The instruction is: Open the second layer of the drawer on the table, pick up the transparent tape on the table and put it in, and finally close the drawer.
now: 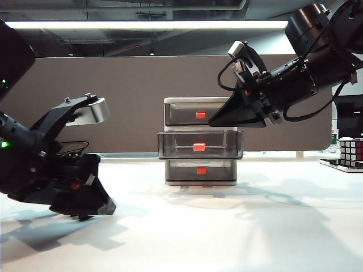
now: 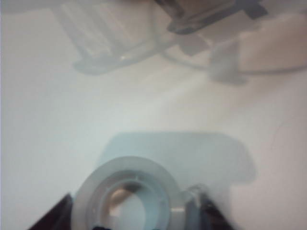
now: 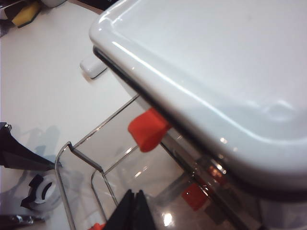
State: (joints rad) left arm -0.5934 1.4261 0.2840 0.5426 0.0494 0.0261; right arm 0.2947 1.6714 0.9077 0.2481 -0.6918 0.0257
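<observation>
The drawer (image 1: 199,141) stands mid-table, with the second layer (image 1: 199,145) pulled out and showing its red-orange tab. The transparent tape (image 2: 127,194) lies flat on the table (image 1: 227,226) between the fingers of my left gripper (image 2: 135,211), one dark finger on each side, jaws still open. In the exterior view my left gripper (image 1: 85,212) is down on the tabletop at the left and hides the roll. My right gripper (image 1: 218,120) hovers shut in front of the top drawer. The right wrist view shows it (image 3: 134,213) above the open second layer (image 3: 79,160), with the tape (image 3: 44,192) beyond.
A white oblong case (image 3: 93,67) lies on the table past the cabinet's corner. A Rubik's cube (image 1: 351,150) sits at the far right. A brown partition (image 1: 130,96) runs behind the table.
</observation>
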